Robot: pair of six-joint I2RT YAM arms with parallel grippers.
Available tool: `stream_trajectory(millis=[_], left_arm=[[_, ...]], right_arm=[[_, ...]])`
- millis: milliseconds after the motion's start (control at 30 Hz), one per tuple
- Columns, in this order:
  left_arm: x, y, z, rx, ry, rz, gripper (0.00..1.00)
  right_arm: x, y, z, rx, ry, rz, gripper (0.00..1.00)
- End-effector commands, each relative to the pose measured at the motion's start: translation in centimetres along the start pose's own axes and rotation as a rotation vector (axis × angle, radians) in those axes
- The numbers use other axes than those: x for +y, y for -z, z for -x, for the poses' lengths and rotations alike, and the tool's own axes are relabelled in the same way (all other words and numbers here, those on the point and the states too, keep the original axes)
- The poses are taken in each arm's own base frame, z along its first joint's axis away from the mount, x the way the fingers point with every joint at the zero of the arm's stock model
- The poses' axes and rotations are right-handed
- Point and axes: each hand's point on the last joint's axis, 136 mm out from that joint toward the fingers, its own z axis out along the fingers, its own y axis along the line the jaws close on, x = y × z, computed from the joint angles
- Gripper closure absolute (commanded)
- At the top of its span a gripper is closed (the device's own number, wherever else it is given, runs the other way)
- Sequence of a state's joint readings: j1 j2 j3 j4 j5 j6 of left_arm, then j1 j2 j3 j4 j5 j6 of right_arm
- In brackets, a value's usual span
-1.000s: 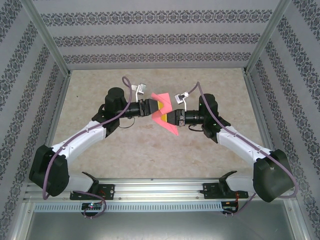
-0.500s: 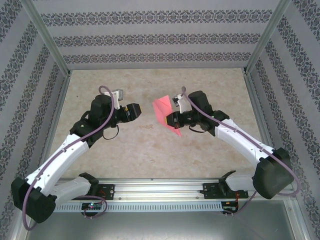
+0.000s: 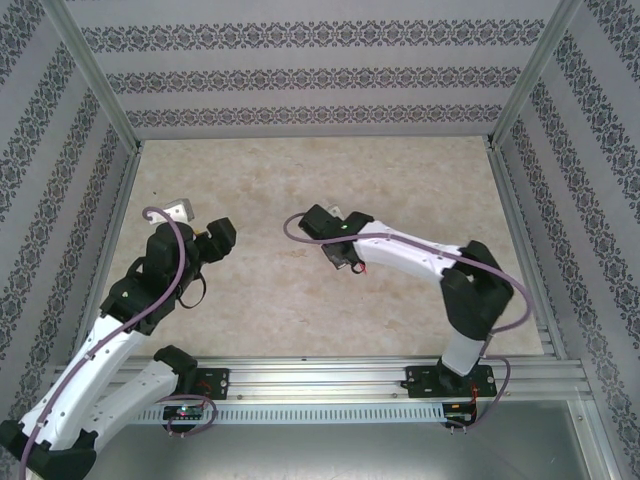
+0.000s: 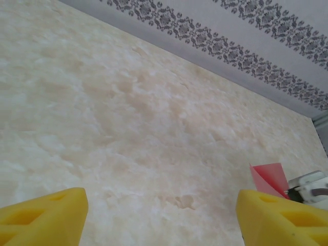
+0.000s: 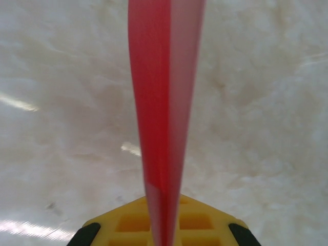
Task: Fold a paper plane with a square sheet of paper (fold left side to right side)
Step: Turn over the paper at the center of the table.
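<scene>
The square sheet of paper [image 5: 163, 102] is pink-red and folded flat. In the right wrist view I see it edge-on as a narrow strip running up from the yellow fingers [image 5: 200, 223]. My right gripper [image 5: 164, 207] is shut on its lower end, above the table. In the top view the right gripper [image 3: 340, 252] points down at the table's middle and covers the paper. My left gripper [image 3: 222, 233] hangs well off to the left, open and empty [image 4: 161, 220]. The left wrist view catches a corner of the paper [image 4: 270, 177] at its right edge. I cannot tell whether the folds make a paper plane.
The marbled beige tabletop [image 3: 270, 300] lies under both arms. Patterned walls [image 3: 320, 75] and metal posts [image 3: 100, 85] close in the back and sides. A metal rail [image 3: 330, 380] with the arm bases runs along the near edge.
The left gripper let go of the paper, opened and drew back to the left. The right arm kept the paper, swung it toward the table's middle and turned its wrist downward.
</scene>
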State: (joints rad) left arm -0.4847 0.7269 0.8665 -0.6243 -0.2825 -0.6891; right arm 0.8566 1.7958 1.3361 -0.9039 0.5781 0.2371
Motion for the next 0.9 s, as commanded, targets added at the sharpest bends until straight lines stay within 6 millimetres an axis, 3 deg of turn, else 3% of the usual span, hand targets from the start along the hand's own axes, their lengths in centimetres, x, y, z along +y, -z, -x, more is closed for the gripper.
stream_trajectory(millis=[0, 267, 400, 567, 733, 867], left_arm=[[1.8, 0.2, -0.1, -0.015, 0.009, 0.079, 0.22], [1.6, -0.4, -0.5, 0.008, 0.002, 0.076, 0.21], [1.5, -0.6, -0.6, 0.014, 0.001, 0.073, 0.21], [1.1, -0.9, -0.8, 0.023, 0.005, 0.055, 0.2], [0.5, -1.5, -1.3, 0.05, 0.0, 0.031, 0.2], [-0.6, -2.3, -2.2, 0.092, 0.0, -0.021, 0.18]], right_arm=[[-2.7, -0.2, 1.0, 0.015, 0.103, -0.289, 0.99], [2.4, -4.3, 1.8, 0.094, 0.299, -0.383, 0.9], [4.4, -4.4, 1.7, 0.101, 0.302, -0.307, 0.71], [6.2, -2.3, 1.7, 0.075, 0.22, -0.111, 0.47], [8.2, 1.5, 1.8, 0.013, 0.105, 0.168, 0.26], [7.6, 4.6, 1.9, -0.046, 0.018, 0.314, 0.15]])
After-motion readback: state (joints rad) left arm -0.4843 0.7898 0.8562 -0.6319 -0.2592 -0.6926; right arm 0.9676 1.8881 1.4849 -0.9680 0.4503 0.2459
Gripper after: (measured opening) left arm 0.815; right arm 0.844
